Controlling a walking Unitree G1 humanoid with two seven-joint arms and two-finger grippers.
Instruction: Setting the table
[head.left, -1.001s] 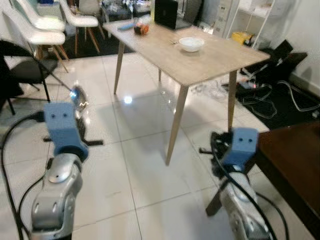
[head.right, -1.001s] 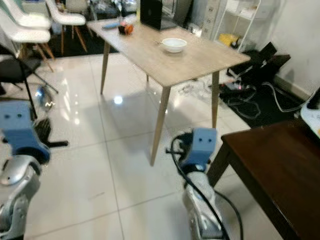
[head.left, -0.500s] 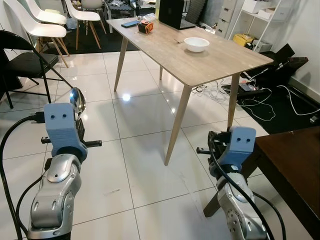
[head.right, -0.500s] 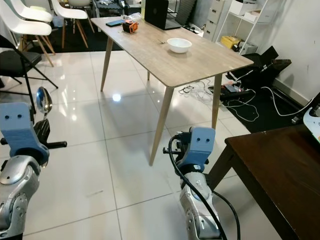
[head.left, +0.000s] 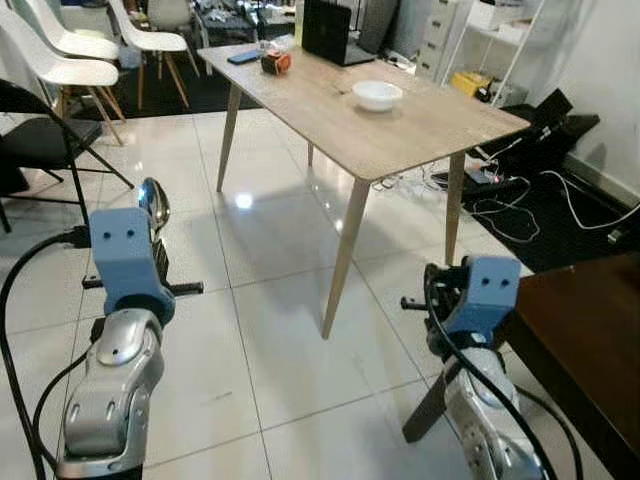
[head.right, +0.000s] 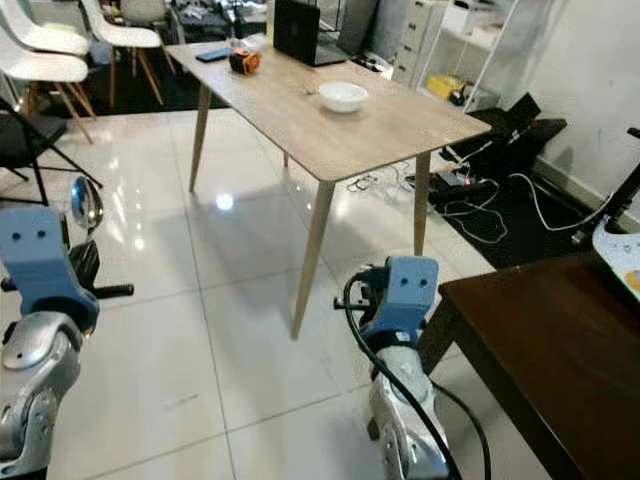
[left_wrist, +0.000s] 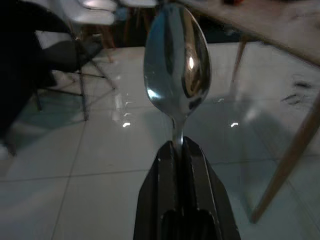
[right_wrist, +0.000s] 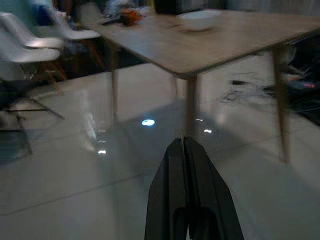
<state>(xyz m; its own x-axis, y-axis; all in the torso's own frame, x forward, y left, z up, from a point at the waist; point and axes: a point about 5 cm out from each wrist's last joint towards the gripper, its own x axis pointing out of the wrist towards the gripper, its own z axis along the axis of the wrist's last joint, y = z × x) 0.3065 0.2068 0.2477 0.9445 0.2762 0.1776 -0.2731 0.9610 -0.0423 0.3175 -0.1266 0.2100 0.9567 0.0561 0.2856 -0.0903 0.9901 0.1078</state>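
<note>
A shiny metal spoon (left_wrist: 176, 70) stands upright with its bowl up, and my left gripper (left_wrist: 178, 147) is shut on its handle. From the head camera the spoon's bowl (head.left: 152, 203) pokes up behind my left wrist at the left. A light wooden table (head.left: 420, 118) stands ahead across the tiled floor, with a white bowl (head.left: 378, 94) on it. My right gripper (right_wrist: 183, 146) is shut with nothing in it and points toward that table (right_wrist: 235, 37). My right arm (head.left: 472, 320) is at the lower right.
A laptop (head.left: 325, 32), a phone and an orange object (head.left: 276, 62) lie at the table's far end. White chairs (head.left: 60, 60) and a black folding chair (head.left: 40, 140) stand at the left. A dark wooden table (head.left: 590, 340) is at the right, with cables (head.left: 520, 200) on the floor beyond.
The view has shifted a little, so the wooden table sits slightly more to the left. Both grippers keep their pose, and the spoon stays held.
</note>
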